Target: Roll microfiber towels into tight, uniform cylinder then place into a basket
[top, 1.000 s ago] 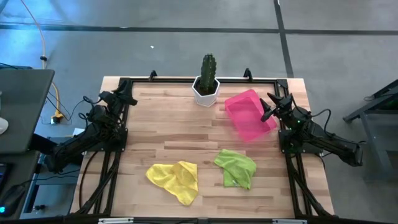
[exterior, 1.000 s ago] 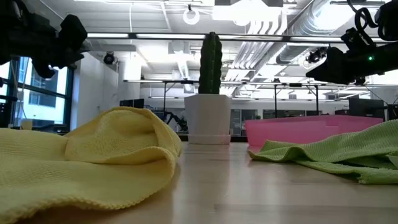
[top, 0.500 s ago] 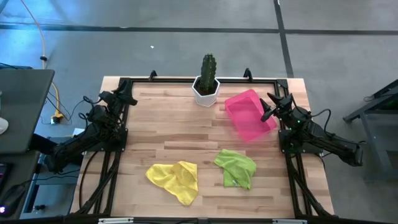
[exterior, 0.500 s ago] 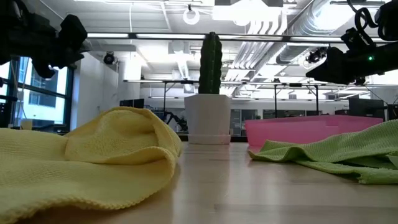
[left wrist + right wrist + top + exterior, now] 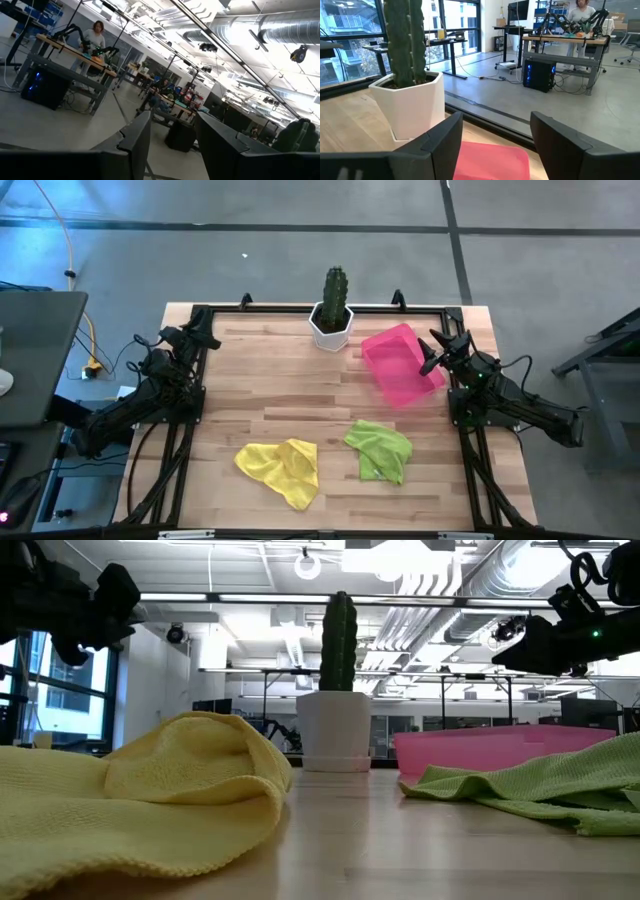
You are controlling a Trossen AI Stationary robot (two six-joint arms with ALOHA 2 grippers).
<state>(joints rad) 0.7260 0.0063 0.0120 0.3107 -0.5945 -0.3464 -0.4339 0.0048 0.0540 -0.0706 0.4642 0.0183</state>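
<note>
Towels: yellow towel (image 5: 279, 465), green towel (image 5: 379, 448) unrolled mid-table; left end effector (image 5: 207, 338), right end effector (image 5: 432, 352) wide at edges.

A green cactus (image 5: 335, 284) is standing upright in a white hexagonal pot (image 5: 331, 329) at the upper centre of the wooden table (image 5: 300, 395). A person (image 5: 581, 20) is standing at a far workbench (image 5: 570, 37).

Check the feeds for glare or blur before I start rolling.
Low view: bright ceiling lights wash out the background; the near bright yellow microfiber towel looks soft. Left wrist view: glare around the ceiling ducts. High view: evenly lit, lime green microfiber towel clear.
</note>
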